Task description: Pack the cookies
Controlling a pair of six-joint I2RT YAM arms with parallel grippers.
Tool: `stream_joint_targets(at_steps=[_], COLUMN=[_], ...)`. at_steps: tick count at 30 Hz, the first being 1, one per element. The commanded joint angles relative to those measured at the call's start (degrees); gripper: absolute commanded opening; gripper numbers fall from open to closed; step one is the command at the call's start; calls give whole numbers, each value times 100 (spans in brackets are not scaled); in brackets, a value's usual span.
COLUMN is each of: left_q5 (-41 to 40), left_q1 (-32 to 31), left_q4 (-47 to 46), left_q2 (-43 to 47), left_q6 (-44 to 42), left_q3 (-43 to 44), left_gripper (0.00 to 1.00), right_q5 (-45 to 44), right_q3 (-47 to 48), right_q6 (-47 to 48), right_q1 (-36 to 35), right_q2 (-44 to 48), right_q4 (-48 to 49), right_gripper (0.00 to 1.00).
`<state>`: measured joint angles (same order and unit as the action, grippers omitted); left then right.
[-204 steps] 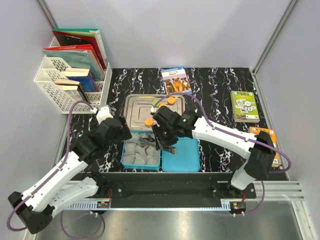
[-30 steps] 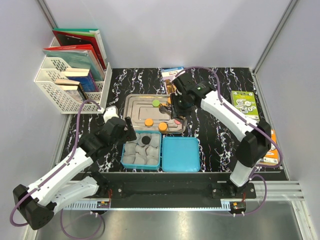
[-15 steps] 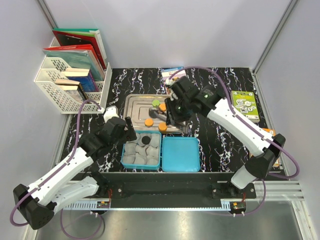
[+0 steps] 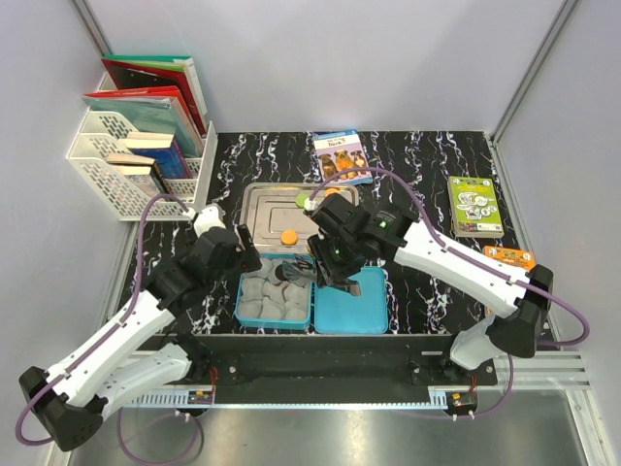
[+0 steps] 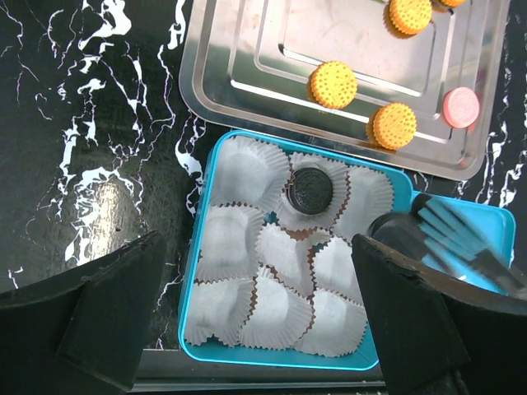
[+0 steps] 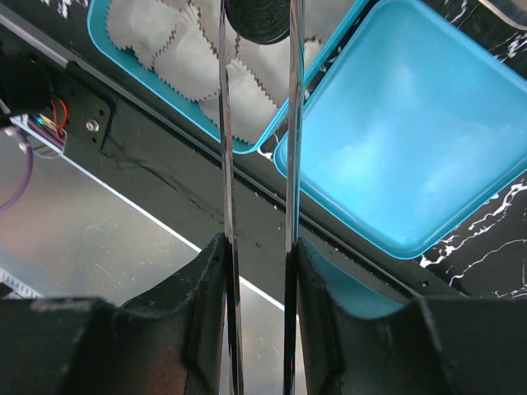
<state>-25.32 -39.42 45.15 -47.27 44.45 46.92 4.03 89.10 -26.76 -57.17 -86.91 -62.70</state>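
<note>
My right gripper [image 6: 256, 49] has long metal tongs shut on a black cookie [image 6: 257, 18], held over the blue box [image 6: 165, 99] of white paper cups. In the top view it [image 4: 305, 269] hovers at the box's far right corner. Another black cookie [image 5: 310, 189] lies in a cup in the box [image 5: 206, 247]. Orange cookies [image 5: 333, 84] [image 5: 393, 125] and a pink one [image 5: 461, 107] lie on the steel tray [image 5: 247, 74]. A green cookie [image 4: 303, 201] sits at the tray's far edge. My left gripper [image 5: 263, 329] is open and empty above the box's far left corner.
The blue lid [image 4: 351, 301] lies right of the box. A white file rack [image 4: 136, 146] with books stands far left. A dog booklet [image 4: 342, 155] lies behind the tray. A green booklet [image 4: 474, 205] and an orange packet [image 4: 509, 255] lie at the right.
My right gripper has moved from the tray toward me to the box, carrying the black cookie. My left arm has barely moved.
</note>
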Motion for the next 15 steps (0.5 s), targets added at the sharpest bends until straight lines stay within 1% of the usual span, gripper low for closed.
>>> stream_joint_targets(at_steps=[1, 5, 15], left_q5=[-140, -70, -25], left_q1=[13, 22, 22], left_q4=[-23, -41, -32], left_q2=[68, 33, 86], left_q6=[-33, 20, 64], left_q3=[230, 169, 46], left_gripper=[99, 99, 99], right_q5=[45, 89, 256], right_q3=[-121, -42, -147], right_q6=[-198, -224, -303], right_q1=[-286, -523, -778], right_q2=[105, -115, -317], right_q4=[407, 381, 522], right_gripper=[10, 9, 10])
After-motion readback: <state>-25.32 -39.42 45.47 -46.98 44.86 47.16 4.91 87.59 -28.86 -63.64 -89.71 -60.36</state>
